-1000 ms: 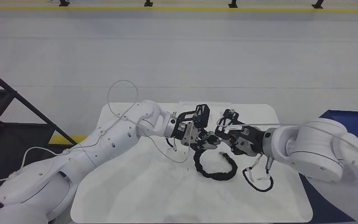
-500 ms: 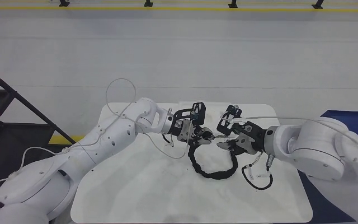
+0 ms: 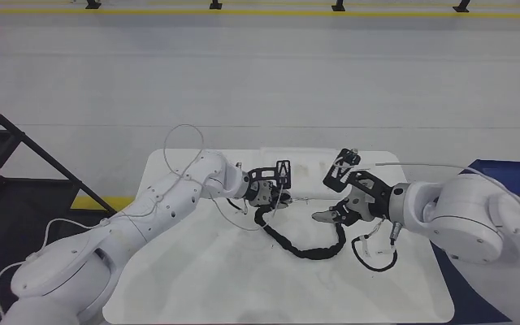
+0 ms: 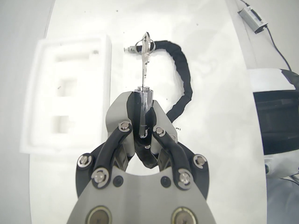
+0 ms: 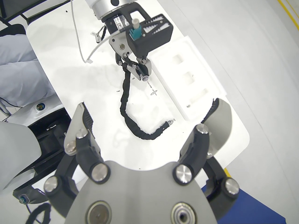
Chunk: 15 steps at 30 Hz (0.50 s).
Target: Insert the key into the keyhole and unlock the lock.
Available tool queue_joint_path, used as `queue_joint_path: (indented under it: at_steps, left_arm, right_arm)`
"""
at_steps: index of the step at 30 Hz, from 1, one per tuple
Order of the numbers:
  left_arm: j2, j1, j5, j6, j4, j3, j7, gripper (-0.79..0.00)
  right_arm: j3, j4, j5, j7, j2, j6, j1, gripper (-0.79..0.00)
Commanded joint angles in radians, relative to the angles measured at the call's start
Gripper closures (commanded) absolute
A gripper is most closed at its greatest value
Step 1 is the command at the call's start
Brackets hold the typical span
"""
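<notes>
left gripper [image 4: 140,102] is clamping the lock [image 4: 144,108] by its chrome cylinder, with fingers [image 4: 116,110] pressing on both sides. key [image 4: 145,54] is sitting in the keyhole [image 4: 143,88] with the blade tip in and the head sticking out; nothing is gripping it. in the top view the key [image 3: 299,198] is pointing toward 3 o'clock from the left gripper [image 3: 274,193].

black cable [image 4: 184,71] is trailing from the lock body and looping across the table [image 4: 210,36]. in the top view the cable [image 3: 305,250] is running out toward 5 o'clock, then curling back up toward 2 o'clock. cable end [image 5: 169,123], a bare metal pin, is lying on the table apart from the lock.

right gripper [image 5: 150,111] is hovering with its claw spread wide apart, holding nothing. in the top view the right gripper [image 3: 329,215] is sitting at 3 o'clock of the left gripper, near the key head but not touching it.

white foam tray [image 4: 35,94] is lying at 1 o'clock of the left gripper, just beside the key.
</notes>
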Motion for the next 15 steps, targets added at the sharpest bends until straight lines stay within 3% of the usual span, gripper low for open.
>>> queue_joint_path:
  at_steps: [1, 13, 14, 15]
  left_arm:
    - [-0.012, 0.008, 0.024, 0.004, 0.013, 0.011, -0.008, 0.000]
    - [-0.088, 0.029, 0.108, -0.021, 0.121, 0.047, -0.010, 0.000]
    - [-0.094, 0.030, 0.115, -0.024, 0.133, 0.049, -0.004, -0.068]
    - [-0.100, 0.031, 0.121, -0.028, 0.146, 0.050, 0.003, -0.280]
  right_arm:
    - [0.005, 0.002, 0.000, -0.010, 0.000, -0.003, -0.011, -0.785]
    - [0.022, 0.018, -0.001, -0.057, 0.000, -0.018, -0.065, -0.785]
    - [0.023, 0.021, -0.002, -0.062, -0.001, -0.021, -0.068, -0.785]
    - [0.023, 0.025, -0.002, -0.068, -0.001, -0.022, -0.071, -0.785]
